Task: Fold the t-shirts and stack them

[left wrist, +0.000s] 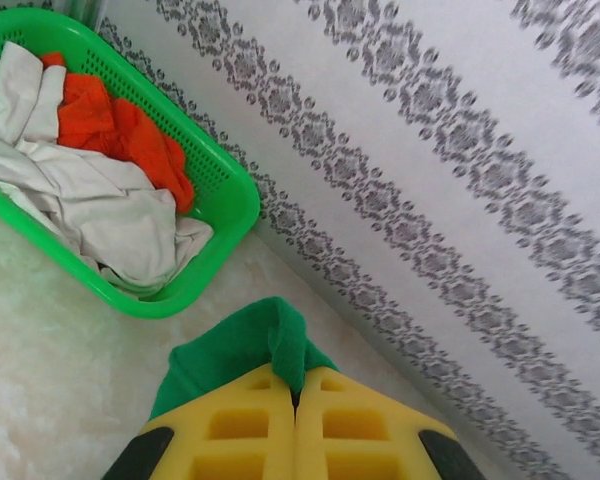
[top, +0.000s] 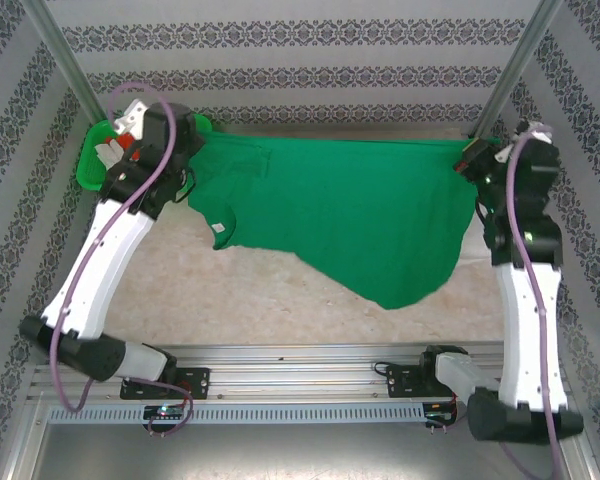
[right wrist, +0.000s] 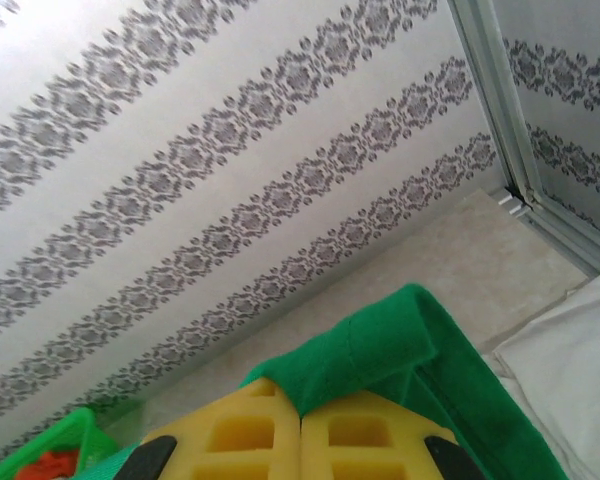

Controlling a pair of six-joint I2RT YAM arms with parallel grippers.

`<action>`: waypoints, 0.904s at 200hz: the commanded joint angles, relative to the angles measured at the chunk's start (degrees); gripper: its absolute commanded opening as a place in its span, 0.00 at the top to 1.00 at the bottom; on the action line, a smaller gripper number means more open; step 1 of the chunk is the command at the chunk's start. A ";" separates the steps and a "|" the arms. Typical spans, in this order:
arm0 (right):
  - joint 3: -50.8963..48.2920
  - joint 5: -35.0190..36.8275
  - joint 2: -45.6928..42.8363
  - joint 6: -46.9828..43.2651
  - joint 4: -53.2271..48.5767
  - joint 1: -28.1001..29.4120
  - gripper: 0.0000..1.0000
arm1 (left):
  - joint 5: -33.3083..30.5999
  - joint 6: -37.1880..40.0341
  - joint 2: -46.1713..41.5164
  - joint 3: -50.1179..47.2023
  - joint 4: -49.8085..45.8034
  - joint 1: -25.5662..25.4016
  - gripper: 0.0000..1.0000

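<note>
**Left spotter:** Your left gripper (left wrist: 295, 385) has its yellow pads pressed together on a corner of the dark green t-shirt (top: 350, 215). A fold of the green cloth pokes out above the pinch.

**Right spotter:** It's the same on the other side. Your right gripper (right wrist: 300, 405) is clamped on the opposite corner, with a hemmed edge bunched over the pads.

**Left spotter:** From above, you have the shirt spread between the two arms close to the patterned far wall (top: 300, 60). Its top edge runs almost straight from one gripper to the other. The body falls toward you and reaches nearest you right of the middle. I cannot tell whether that low edge touches the table (left wrist: 40, 350). A small white tag (top: 220, 230) shows on the cloth below your left gripper.

**Right spotter:** The bright green mesh basket (left wrist: 230, 200) sits on the table at the far left, near your left gripper. Crumpled off-white shirts (left wrist: 100, 210) lie in it, and the orange shirt (left wrist: 120, 125) lies touching them against the far rim.

**Left spotter:** On your right, a piece of white cloth (right wrist: 570, 370) lies near the gripper, by the metal post (right wrist: 490, 90) in the corner. You cannot tell from here whether it is a shirt.
</note>
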 commanded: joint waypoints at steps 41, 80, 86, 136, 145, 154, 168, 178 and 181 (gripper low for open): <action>13.32 1.54 22.73 -3.49 11.47 1.26 1.00 | 6.23 4.71 23.37 19.60 2.98 9.17 1.00; 38.77 -1.67 39.09 -4.15 6.22 3.18 1.00 | 10.17 7.09 44.64 60.01 -7.91 11.49 1.00; 42.89 -2.14 40.88 -3.77 5.34 3.29 1.00 | 11.03 6.64 46.09 63.67 -7.29 11.91 1.00; 73.69 -6.19 50.07 -2.08 -2.36 3.04 1.00 | 15.53 1.33 38.87 60.99 1.97 15.43 1.00; 74.11 -6.34 49.10 -2.33 -3.60 2.84 1.00 | 15.98 1.52 37.36 60.95 1.63 15.81 1.00; 71.98 -6.35 47.01 -2.99 -4.26 2.79 1.00 | 16.49 2.19 35.71 60.57 1.22 16.01 1.00; 63.11 -6.26 41.40 -4.08 -2.86 2.77 1.00 | 17.45 3.81 32.76 58.21 0.20 16.11 1.00; 52.86 -6.10 35.92 -4.38 0.75 2.76 1.00 | 18.37 4.79 30.31 54.61 -0.82 16.11 1.00; 49.49 -5.97 34.20 -4.39 2.06 2.77 1.00 | 18.74 5.02 29.54 53.17 -1.09 16.11 1.00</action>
